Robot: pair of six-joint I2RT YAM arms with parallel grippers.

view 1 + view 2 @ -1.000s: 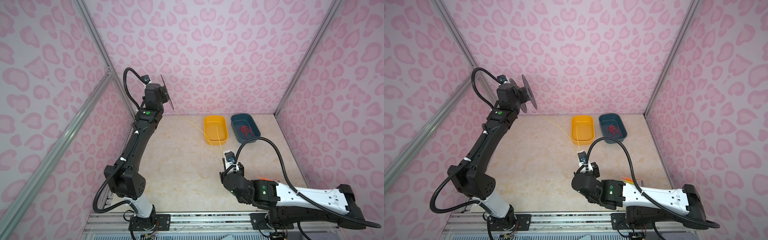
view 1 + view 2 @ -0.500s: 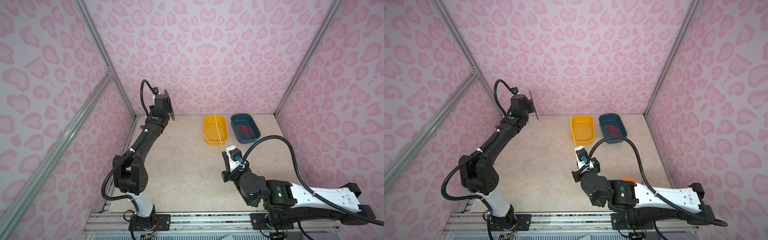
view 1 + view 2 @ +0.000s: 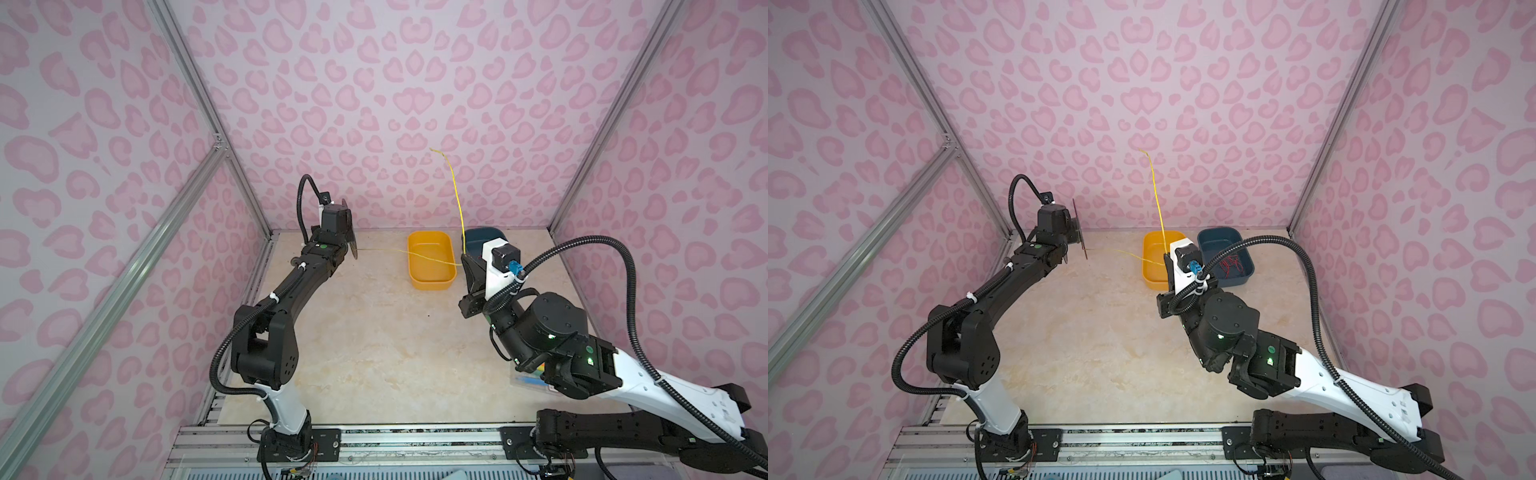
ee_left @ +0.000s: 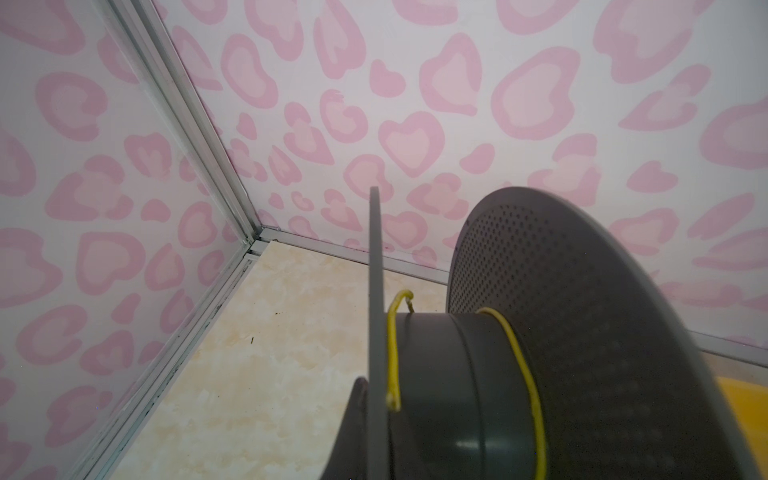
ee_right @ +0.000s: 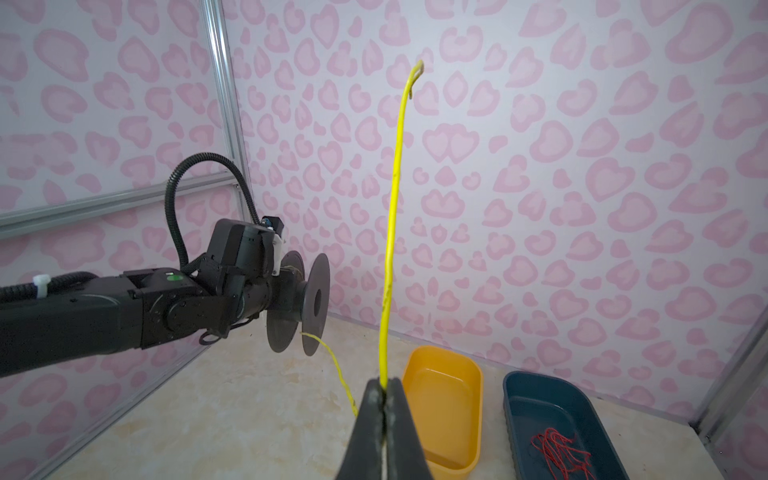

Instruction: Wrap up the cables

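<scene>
In both top views a very thin, springy yellow wire (image 3: 457,195) was seen rising steeply from the right gripper (image 3: 465,259), its free tip bent into a small hook. A second stretch was drawn across a glossy yellow plastic tray (image 3: 432,283) to the grey spool (image 3: 352,249), which was carried by the left gripper (image 3: 341,239) above the marbled beige tabletop (image 3: 374,340). A dark blue tray (image 3: 1241,283) holding tangled red wires (image 3: 1231,266) was set just beside the yellow one. In the left wrist view two strands of the wire (image 4: 392,353) were laid across the smooth matte hub (image 4: 449,374), between a flat thin disc and a flange (image 4: 582,311) dotted with fine holes. The left fingers were mostly hidden there but were closed, with the spool held at their end. In the right wrist view the dark, tapered right fingers (image 5: 370,428) were pressed together, and the wire (image 5: 392,208) was pinched between their tips.
</scene>
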